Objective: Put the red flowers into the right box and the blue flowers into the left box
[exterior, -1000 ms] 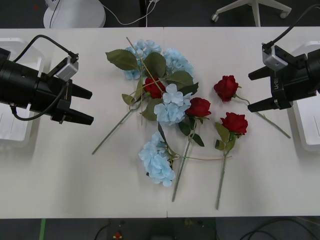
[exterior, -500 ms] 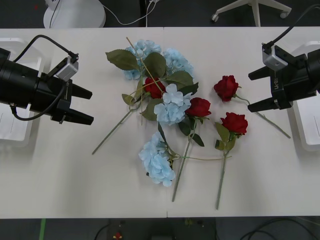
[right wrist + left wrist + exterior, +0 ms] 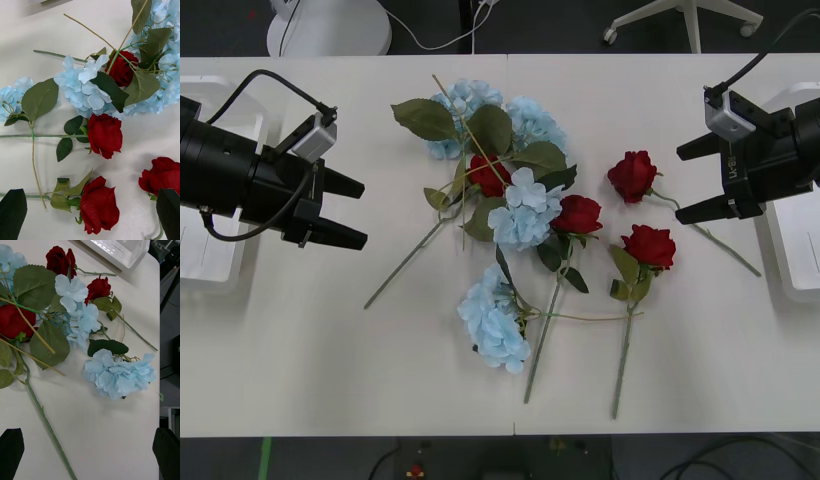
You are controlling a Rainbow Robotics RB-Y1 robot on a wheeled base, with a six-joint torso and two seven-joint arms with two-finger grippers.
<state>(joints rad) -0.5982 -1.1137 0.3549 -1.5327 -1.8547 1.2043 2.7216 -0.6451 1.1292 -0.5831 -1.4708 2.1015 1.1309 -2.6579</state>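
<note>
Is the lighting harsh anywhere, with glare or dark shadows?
Front view: even light, faint shadows under the red flowers on the table. Left wrist view: glare on the right box. Right wrist view: soft shadows beside the blue flowers.

A white bench [image 3: 310, 340] is lying across nearly the whole front view, with a faint seam running from twelve to six o'clock near its middle. Beyond its far edge a dark floor [image 3: 580, 25] is showing. At eleven o'clock a round white base [image 3: 328, 28] is standing there, a white cable [image 3: 430, 42] trailing beside it. At one o'clock, white chair legs on castors [image 3: 685, 20] are resting.
</note>
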